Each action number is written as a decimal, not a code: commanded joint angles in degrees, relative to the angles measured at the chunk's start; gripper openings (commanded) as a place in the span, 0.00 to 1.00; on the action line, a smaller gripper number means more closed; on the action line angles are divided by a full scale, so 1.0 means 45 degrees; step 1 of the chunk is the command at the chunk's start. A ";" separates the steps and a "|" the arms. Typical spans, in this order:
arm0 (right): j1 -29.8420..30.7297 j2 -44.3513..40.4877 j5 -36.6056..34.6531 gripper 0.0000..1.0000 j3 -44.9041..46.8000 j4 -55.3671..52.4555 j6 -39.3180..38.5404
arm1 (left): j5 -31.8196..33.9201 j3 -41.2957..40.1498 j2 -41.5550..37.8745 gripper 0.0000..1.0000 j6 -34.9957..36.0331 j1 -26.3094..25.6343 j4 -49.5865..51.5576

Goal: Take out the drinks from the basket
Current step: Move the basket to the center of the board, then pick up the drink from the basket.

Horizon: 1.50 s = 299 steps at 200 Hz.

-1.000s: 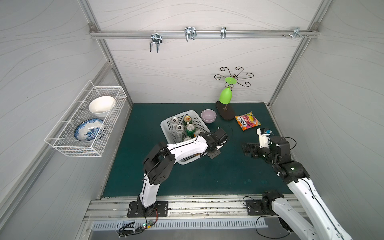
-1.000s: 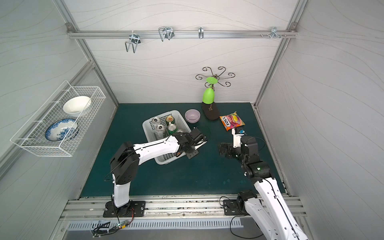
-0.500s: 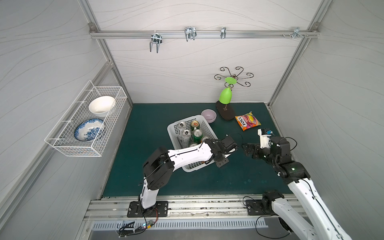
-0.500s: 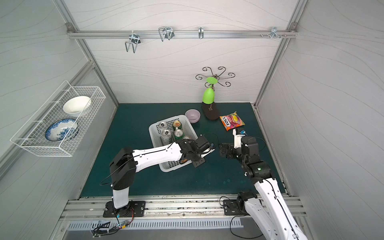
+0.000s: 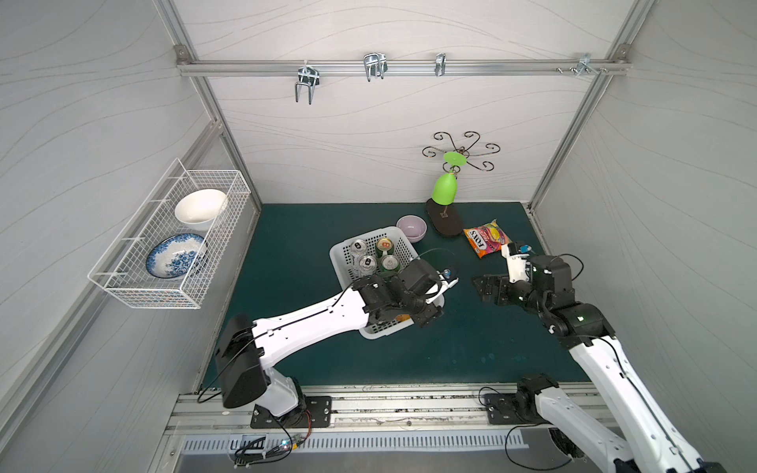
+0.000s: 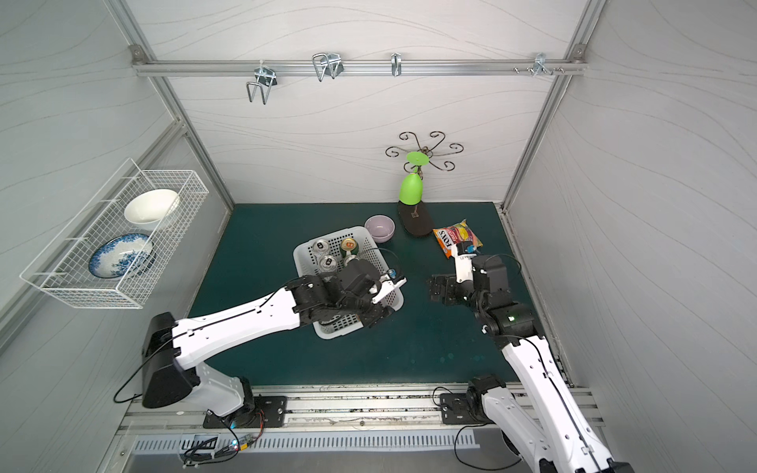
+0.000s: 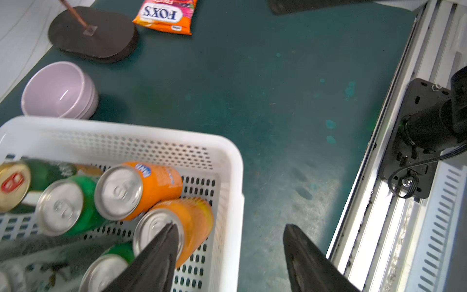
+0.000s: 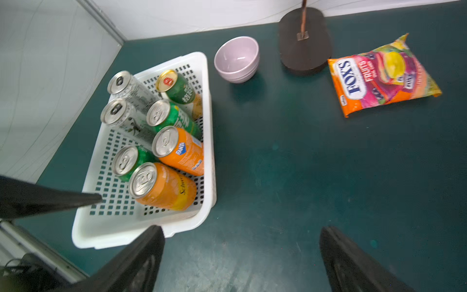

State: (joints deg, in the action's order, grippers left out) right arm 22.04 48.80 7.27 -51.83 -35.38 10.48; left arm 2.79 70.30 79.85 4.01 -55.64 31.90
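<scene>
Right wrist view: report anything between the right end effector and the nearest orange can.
The basket's near wall lies between them, and the left end effector has one finger above the basket near that orange can.

Seven cans (image 8: 177, 151) sit in the basket (image 8: 113, 233), a bowl (image 8: 237, 59) just behind it, a candy bag (image 8: 381, 75) farther right.

dark green mat (image 5: 311, 254) covering the table. lying directly on it: a white perforated basket (image 5: 381, 332) near the middle; a pale purple bowl (image 5: 411, 227) just beside the basket's far corner; the dark oval base (image 5: 444, 219) of a stand by the back wall; a candy bag (image 5: 487, 239), flat, to the right of the base.
</scene>
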 commanded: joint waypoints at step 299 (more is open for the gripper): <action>0.8187 1.0944 -0.5117 0.99 -0.4185 0.1548 0.0641 | -0.3666 -0.8035 -0.6106 0.89 -0.8313 1.1593 -0.3849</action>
State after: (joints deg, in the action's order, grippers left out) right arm 58.54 96.62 -13.50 -69.49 -29.69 12.29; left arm -12.75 34.11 51.92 -33.26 -3.75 17.37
